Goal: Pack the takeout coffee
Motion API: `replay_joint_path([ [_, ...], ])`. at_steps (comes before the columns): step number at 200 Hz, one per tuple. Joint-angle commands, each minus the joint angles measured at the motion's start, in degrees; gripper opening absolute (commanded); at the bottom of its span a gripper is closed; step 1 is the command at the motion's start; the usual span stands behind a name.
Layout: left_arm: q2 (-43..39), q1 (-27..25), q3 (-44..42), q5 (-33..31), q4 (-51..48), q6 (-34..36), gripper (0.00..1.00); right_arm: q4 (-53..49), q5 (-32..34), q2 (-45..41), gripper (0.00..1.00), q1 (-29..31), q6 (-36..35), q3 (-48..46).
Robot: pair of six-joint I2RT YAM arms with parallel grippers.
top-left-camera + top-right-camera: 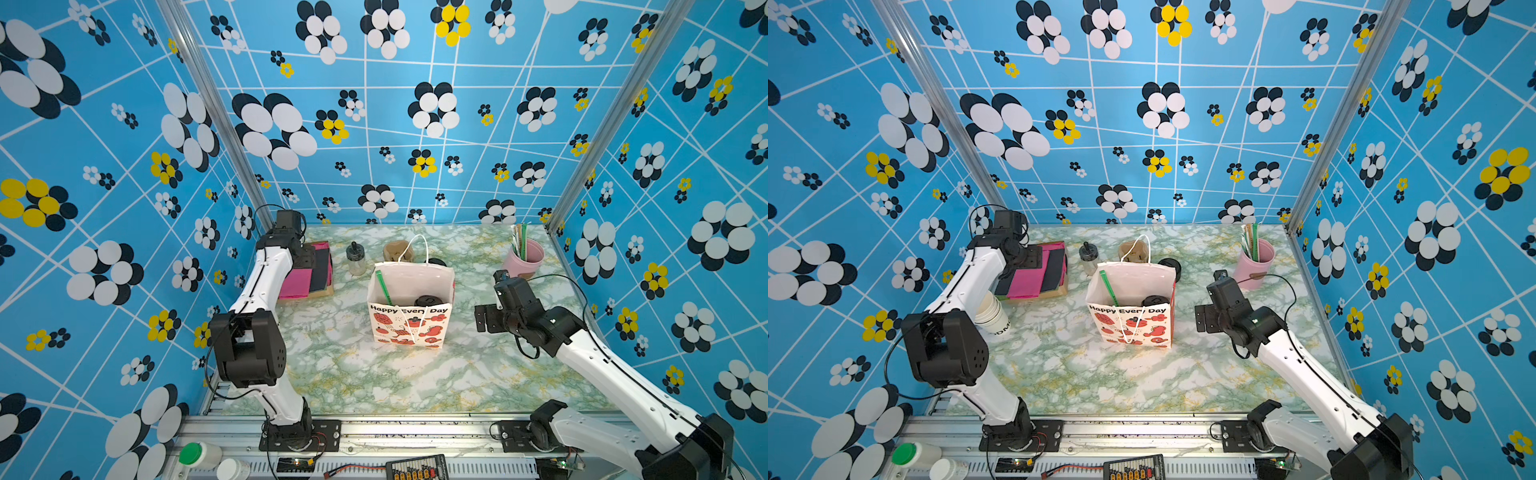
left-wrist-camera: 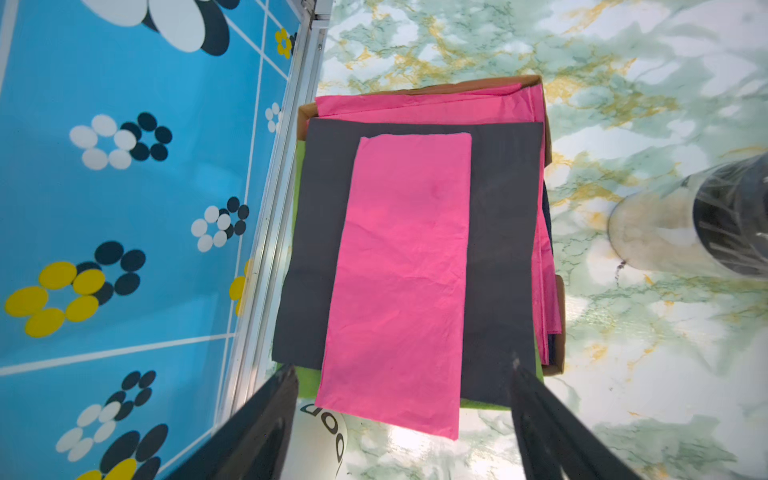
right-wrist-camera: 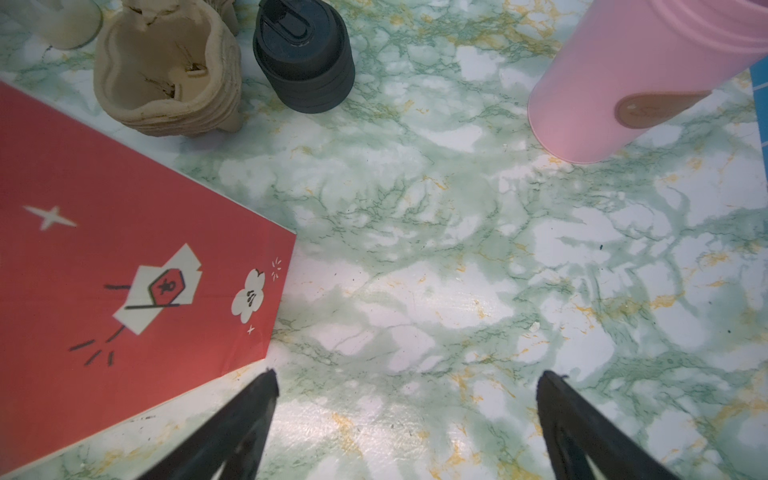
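black-lidded takeout coffee [image 1: 427,300] sits inside the printed paper bag [image 1: 409,330].

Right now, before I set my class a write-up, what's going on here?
Two robot arms are packing a takeout order. The coffee cup sits inside the paper bag, only its black lid showing, next to a green straw. Neither arm holds anything: the left arm has its jaws open above the napkin box, and the right arm has its jaws open above bare table beside the bag.
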Motion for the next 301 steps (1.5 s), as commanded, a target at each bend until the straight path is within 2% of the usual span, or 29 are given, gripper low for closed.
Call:
replay_joint_path([
  [1,5.2,-2.9,2.7,-7.8,-0.5,4.5,0.81,-0.7,0.3,-2.0,0.99,-0.4,-0.8,0.8],
  [75,16.9,-7.9,7.8,-20.7,0.7,11.3,0.78,-1.0,1.2,-2.9,0.99,-0.4,-1.4,0.5],
  [153,22.2,-8.4,8.3,-25.3,2.6,14.4,0.73,-0.3,1.2,-2.2,0.99,-0.4,-1.8,0.1],
  [215,23.9,-8.3,7.8,-27.3,4.5,16.5,0.58,0.1,0.8,-2.2,0.99,-0.4,-1.5,-0.4],
  [242,24.8,-8.2,7.6,-28.2,5.0,17.2,0.55,0.3,0.8,-2.2,0.99,-0.4,-1.5,-0.7],
  [269,24.8,-8.2,7.1,-28.9,6.0,17.8,0.46,0.3,0.9,-2.2,0.99,-0.4,-1.4,-0.8],
  [295,25.0,-8.2,6.8,-29.2,6.3,18.2,0.44,0.3,0.7,-2.0,0.99,-0.3,-1.5,-0.7],
  [301,25.0,-8.2,6.8,-29.3,6.4,18.2,0.39,0.3,0.7,-2.0,0.99,-0.4,-1.5,-0.8],
])
